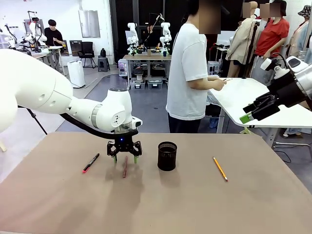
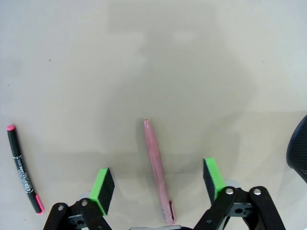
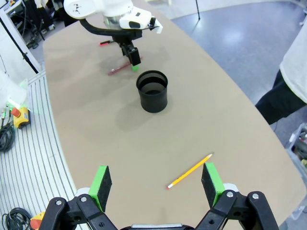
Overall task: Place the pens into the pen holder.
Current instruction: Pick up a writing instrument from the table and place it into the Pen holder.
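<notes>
Straddling the reddish-brown pen (image 2: 156, 167) near pen holder (image 1: 167, 156), left jaws gape, right jaws too.

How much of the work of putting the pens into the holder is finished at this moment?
Done: nothing; the pen holder looks empty. In hand: the open left gripper straddles the reddish-brown pen, not yet gripped. Left: that pen, the black pen with a red end and the yellow pencil, all lying on the table.
</notes>
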Robot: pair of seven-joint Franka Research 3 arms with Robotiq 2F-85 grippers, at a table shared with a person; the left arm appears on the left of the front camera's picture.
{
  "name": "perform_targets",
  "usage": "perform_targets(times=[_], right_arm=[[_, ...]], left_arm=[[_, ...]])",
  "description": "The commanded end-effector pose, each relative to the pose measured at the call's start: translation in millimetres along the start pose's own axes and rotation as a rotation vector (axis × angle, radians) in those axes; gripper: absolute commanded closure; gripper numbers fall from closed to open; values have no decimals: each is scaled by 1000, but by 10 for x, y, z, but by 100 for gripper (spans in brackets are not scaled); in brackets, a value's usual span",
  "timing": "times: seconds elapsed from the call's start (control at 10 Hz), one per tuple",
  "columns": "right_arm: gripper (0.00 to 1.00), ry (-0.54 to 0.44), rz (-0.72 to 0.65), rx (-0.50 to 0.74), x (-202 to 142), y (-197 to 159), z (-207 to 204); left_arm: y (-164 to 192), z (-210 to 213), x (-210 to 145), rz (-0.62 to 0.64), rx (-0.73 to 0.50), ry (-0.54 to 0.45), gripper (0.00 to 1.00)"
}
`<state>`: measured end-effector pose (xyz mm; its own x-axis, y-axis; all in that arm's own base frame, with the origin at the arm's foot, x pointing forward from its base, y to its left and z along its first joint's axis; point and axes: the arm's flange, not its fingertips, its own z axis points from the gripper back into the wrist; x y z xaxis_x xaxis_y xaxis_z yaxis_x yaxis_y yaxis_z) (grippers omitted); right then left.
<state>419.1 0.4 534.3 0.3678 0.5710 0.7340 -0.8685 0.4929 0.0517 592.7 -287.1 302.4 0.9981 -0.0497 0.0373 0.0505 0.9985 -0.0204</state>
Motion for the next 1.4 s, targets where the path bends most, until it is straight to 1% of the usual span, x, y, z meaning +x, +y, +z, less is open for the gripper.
perform_targets(times=[0.0,0.4,0.8,1.0,1.1,1.2,1.3], right_arm=[[0,-30,0,9,4,11,-14],[0,-30,0,9,4,11,-14],[0,-30,0,9,4,11,-14],[0,-30,0,9,4,11,-14],[0,-30,0,9,4,11,-14],[0,-30,0,9,4,11,-14],[0,-30,0,9,4,11,-14]], left_arm=[[33,-23,-48,12,4,-11,26],[25,-21,-50,2,20,-8,100],[-23,9,-97,-12,29,12,100],[-44,67,-131,-41,7,18,100],[-67,129,-135,-71,-39,2,100],[-25,256,-141,-130,-182,29,100],[61,383,-158,-272,-317,26,100]])
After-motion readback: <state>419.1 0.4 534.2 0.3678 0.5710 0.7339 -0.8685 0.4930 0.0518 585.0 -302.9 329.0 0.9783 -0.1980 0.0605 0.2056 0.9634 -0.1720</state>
